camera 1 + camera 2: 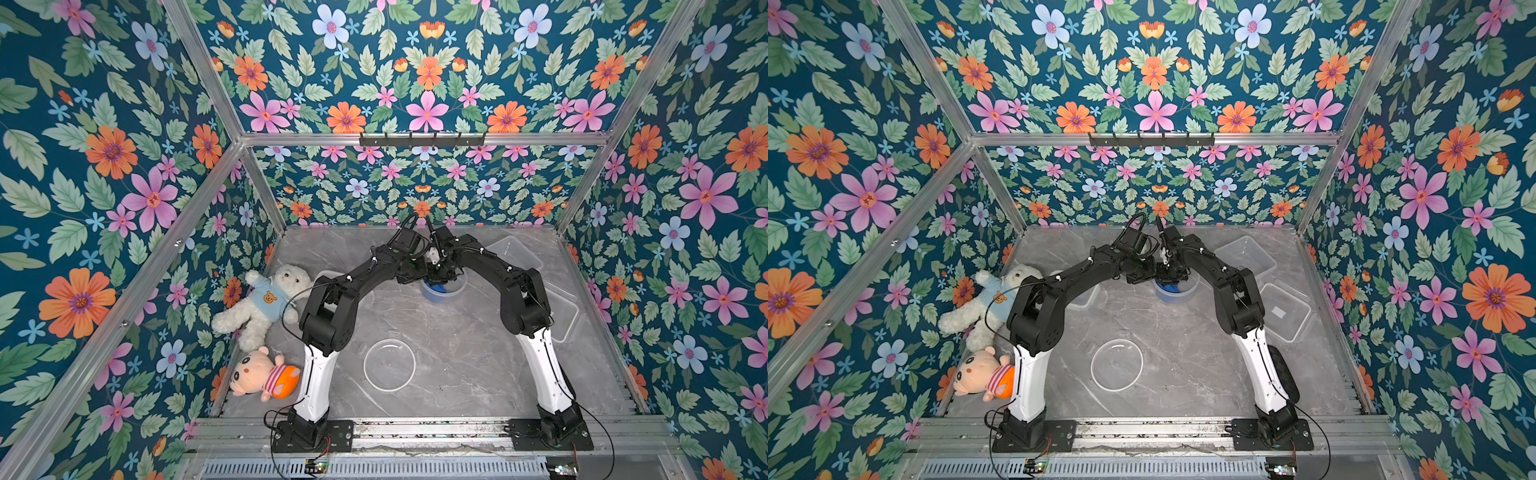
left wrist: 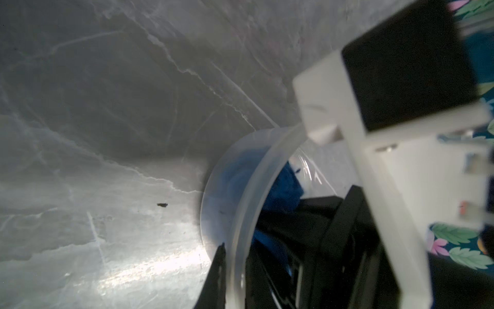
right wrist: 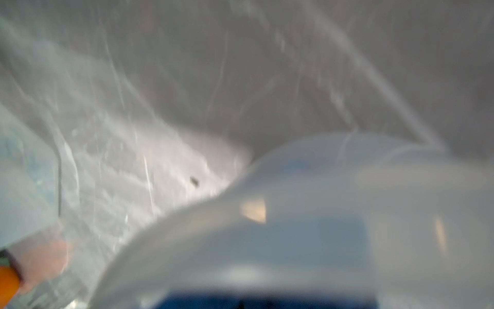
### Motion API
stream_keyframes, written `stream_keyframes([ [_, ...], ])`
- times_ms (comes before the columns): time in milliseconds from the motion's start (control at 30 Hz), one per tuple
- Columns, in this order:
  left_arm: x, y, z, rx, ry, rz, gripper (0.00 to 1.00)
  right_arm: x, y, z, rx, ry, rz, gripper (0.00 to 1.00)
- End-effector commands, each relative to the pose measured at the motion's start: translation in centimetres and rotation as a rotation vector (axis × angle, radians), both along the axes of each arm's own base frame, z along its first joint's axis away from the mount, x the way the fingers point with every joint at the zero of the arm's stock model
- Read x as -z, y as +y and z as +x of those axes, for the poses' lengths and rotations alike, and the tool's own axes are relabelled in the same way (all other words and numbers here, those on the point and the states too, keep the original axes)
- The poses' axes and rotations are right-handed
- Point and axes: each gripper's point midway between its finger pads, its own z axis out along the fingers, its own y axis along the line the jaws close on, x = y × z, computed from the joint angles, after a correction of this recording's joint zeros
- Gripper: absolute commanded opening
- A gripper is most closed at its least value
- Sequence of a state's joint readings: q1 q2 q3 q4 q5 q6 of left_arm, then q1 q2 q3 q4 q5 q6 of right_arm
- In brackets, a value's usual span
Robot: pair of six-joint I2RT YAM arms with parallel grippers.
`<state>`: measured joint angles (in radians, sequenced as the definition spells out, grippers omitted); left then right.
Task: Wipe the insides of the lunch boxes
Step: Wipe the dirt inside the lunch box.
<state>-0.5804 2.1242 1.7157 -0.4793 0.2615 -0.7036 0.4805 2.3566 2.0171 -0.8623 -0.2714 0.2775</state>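
Both arms meet over the round lunch box point(image 1: 453, 296), which stands at the far centre of the desk point(image 1: 457, 365). The left end effector point(image 2: 235, 273) is clamped tight on the box's rim, with one finger outside the clear wall and one inside. The right end effector point(image 1: 441, 279) reaches down into the same box, closed narrow on the blue cloth point(image 1: 435, 288) bunched in the bottom. On the right side of the desk sit a far lunch box point(image 1: 515, 251) and a nearer lunch box point(image 1: 563, 311), both upright. A round lid point(image 1: 389, 365) lies flat at the near centre. A teddy bear point(image 1: 266, 303) and a doll point(image 1: 262, 374) lie along the left edge.
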Motion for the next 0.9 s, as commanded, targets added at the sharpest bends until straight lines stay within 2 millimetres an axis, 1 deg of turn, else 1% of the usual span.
stream_keyframes([
  [0, -1.1, -0.3, 0.8, 0.008, -0.049, -0.014, 0.10, 0.3, -2.3, -3.1, -0.027, 0.068, -0.098, 0.00],
  [67, -1.2, -0.2, 0.7, 0.008, -0.051, -0.011, 0.09, 0.9, -5.8, -3.3, 0.001, 0.063, -0.270, 0.00],
  [167, -1.4, -0.1, 0.5, 0.009, -0.053, -0.011, 0.09, 1.4, -10.3, -2.0, 0.059, 0.037, -0.482, 0.00],
  [200, -1.4, -0.1, 0.5, 0.010, -0.053, -0.010, 0.09, 1.3, -11.3, -1.4, 0.079, 0.030, -0.525, 0.00],
  [300, -1.4, 0.0, 0.2, 0.012, -0.050, -0.015, 0.09, 1.0, -13.1, 1.1, 0.131, -0.026, -0.621, 0.00],
  [333, -1.4, 0.0, 0.1, 0.012, -0.047, -0.016, 0.09, 0.6, -13.4, 2.2, 0.152, -0.057, -0.645, 0.00],
  [400, -1.3, -0.1, 0.0, 0.014, -0.042, -0.025, 0.09, -0.1, -13.3, 4.5, 0.190, -0.116, -0.657, 0.00],
  [433, -1.2, -0.3, -0.2, 0.018, -0.036, -0.030, 0.09, -0.5, -12.6, 5.7, 0.206, -0.151, -0.623, 0.00],
  [467, -1.0, -0.3, -0.2, 0.020, -0.031, -0.033, 0.09, -1.0, -11.1, 6.8, 0.211, -0.179, -0.544, 0.00],
  [533, -0.9, -0.5, -0.2, 0.024, -0.028, -0.037, 0.09, -2.2, -6.8, 8.4, 0.187, -0.221, -0.304, 0.00],
  [600, -0.8, -0.6, -0.1, 0.024, -0.026, -0.036, 0.09, -4.6, -2.6, 9.3, 0.151, -0.275, -0.061, 0.00],
  [633, -0.8, -0.7, -0.1, 0.026, -0.027, -0.036, 0.09, -6.3, -0.5, 9.4, 0.131, -0.294, 0.068, 0.00],
  [667, -0.8, -0.7, -0.1, 0.025, -0.027, -0.038, 0.09, -7.7, 0.9, 9.4, 0.118, -0.311, 0.170, 0.00],
  [733, -0.9, -0.7, 0.0, 0.025, -0.030, -0.038, 0.09, -9.6, 3.3, 8.7, 0.066, -0.296, 0.320, 0.00],
  [800, -0.9, -0.6, 0.1, 0.023, -0.033, -0.035, 0.09, -9.7, 4.3, 7.5, 0.037, -0.231, 0.373, 0.00],
  [867, -1.1, -0.5, 0.2, 0.017, -0.042, -0.026, 0.09, -8.8, 4.4, 5.6, 0.027, -0.132, 0.383, 0.00],
])
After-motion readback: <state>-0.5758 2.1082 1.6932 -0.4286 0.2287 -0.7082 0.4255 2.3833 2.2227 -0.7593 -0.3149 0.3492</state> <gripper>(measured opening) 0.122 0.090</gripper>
